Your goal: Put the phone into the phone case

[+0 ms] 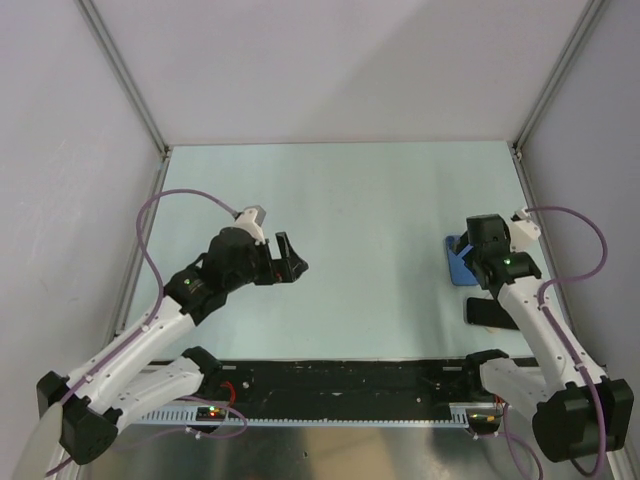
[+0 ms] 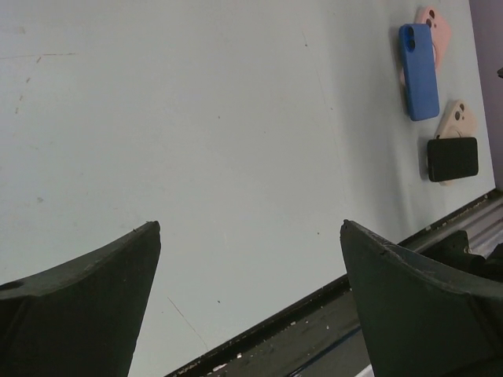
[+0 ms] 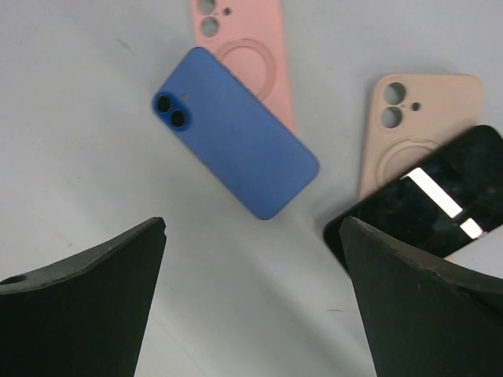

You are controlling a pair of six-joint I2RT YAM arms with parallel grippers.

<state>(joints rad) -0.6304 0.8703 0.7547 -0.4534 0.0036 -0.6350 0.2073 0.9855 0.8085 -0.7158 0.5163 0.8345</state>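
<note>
Two grippers inspected: both stand with jaws spread wide and nothing between them. The right gripper (image 3: 251, 228) hangs over the far right of the table (image 1: 350, 200), directly above a blue phone (image 3: 236, 133) that lies on a second pink case (image 3: 244, 47); these appear to be the work in hand. The other phone (image 3: 428, 196), screen up and glossy black, lies off to the right of that gripper's gap, its near corner hidden behind the right-hand finger. In the top view it sits closer to the arm bases than the gripper does, partly under the forearm. It rests slantwise across the lower end of the other phone case (image 3: 420, 118), touching it but not seated; its long axis runs diagonally to the case's (which face of the case is up cannot be told). The left gripper (image 1: 290, 255) hovers mid-table, well apart from both. Judgement: the right arm is clearly nearer and must go down, turning to square the jaws across the blue phone.
</note>
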